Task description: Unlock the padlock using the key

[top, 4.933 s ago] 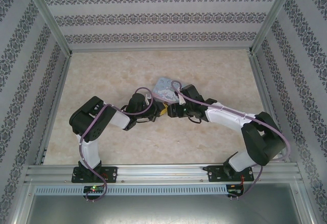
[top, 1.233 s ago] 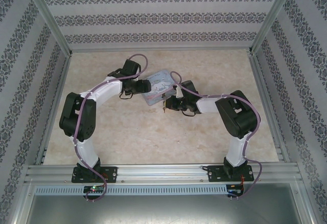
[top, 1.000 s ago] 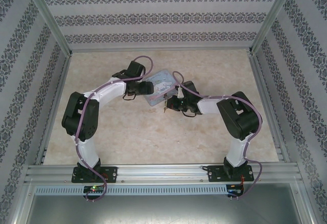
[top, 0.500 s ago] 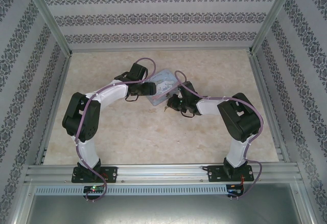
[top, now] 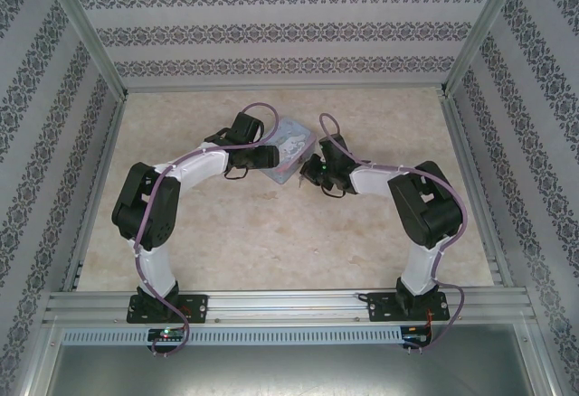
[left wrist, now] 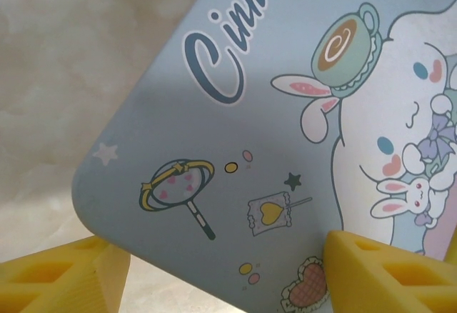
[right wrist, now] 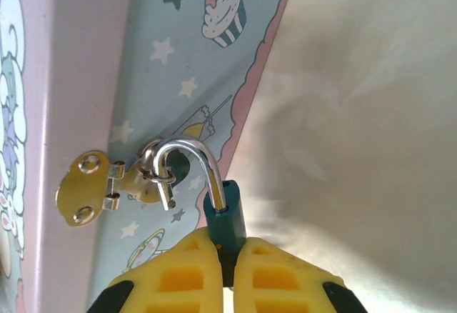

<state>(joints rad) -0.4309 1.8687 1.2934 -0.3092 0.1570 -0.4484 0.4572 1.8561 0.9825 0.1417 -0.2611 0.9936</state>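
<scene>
Script "Cinna…" on cartoon tin lid (left wrist: pixel 178 113), rest beyond pic edge.

The tin (left wrist: pixel 235 134) is pale blue, pink-edged, with cartoon rabbits; the padlock (right wrist: pixel 223 216) is teal, silver-shackled; the table (top: pixel 271 242) seems marbled beige.

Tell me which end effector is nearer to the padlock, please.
Right. The right end effector is shut on the padlock at the hasp of the tin. The left end effector straddles a corner of the tin, apart from the padlock.
</scene>
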